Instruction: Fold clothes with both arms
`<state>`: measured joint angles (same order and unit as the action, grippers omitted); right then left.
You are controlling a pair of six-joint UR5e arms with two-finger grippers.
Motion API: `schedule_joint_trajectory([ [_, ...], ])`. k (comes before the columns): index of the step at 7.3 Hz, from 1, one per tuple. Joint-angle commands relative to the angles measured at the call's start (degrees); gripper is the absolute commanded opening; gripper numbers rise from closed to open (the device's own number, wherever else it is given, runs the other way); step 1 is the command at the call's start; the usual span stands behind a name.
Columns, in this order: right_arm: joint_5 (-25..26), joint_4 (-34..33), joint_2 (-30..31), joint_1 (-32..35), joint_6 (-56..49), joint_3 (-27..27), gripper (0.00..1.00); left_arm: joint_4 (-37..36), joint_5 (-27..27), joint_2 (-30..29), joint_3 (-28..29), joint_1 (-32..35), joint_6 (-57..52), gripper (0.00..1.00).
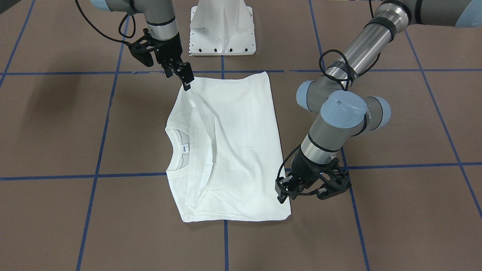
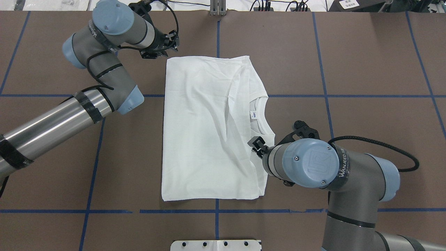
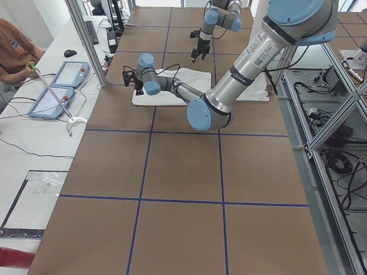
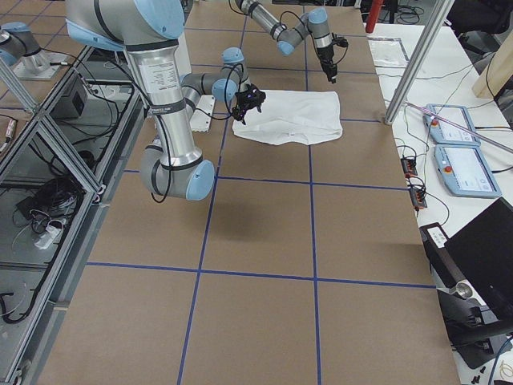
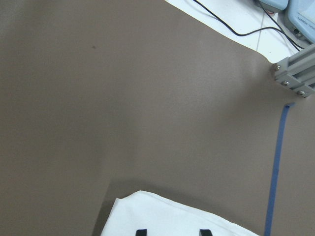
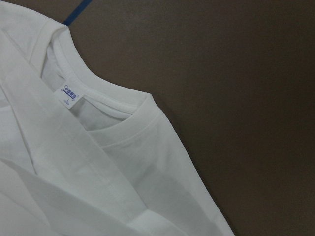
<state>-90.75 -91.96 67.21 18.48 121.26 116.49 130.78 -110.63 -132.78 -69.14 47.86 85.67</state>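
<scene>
The white T-shirt (image 1: 233,150) lies flat on the brown table, folded into a rough rectangle with a sleeve folded over it. Its ribbed collar and neck label (image 2: 254,115) point to my right; the black print is hidden. My left gripper (image 2: 171,41) hovers over the shirt's far left corner, seen in the left wrist view (image 5: 167,216). It is open, with two fingertips (image 5: 141,231) apart over the cloth. My right gripper (image 2: 256,145) is over the shoulder edge just below the collar (image 6: 98,93). It is open, with its fingers apart just above the cloth.
The white pedestal base (image 1: 222,34) stands at the robot's side of the table, close to the shirt. Blue tape lines (image 2: 324,96) cross the brown surface. An aluminium post (image 5: 295,73) and the operators' bench with tablets (image 3: 57,86) lie beyond the far edge.
</scene>
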Motion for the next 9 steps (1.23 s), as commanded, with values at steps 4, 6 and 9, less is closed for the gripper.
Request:
schedule_joint_trajectory([
  [4,3.66,4.47,-6.12,0.93,-19.46,-7.23,1.00,-0.17,-1.26,4.19,-4.95,0.04,0.03,0.50],
  [6,3.74,13.02,-7.17,3.29,-29.38,-13.19,1.00,-0.17,-1.34,6.38,-7.40,0.04,0.02,0.50],
  [9,3.22,19.24,-10.34,5.07,-28.11,-19.96,0.72,-0.17,-1.26,6.74,-8.03,0.04,0.03,0.52],
])
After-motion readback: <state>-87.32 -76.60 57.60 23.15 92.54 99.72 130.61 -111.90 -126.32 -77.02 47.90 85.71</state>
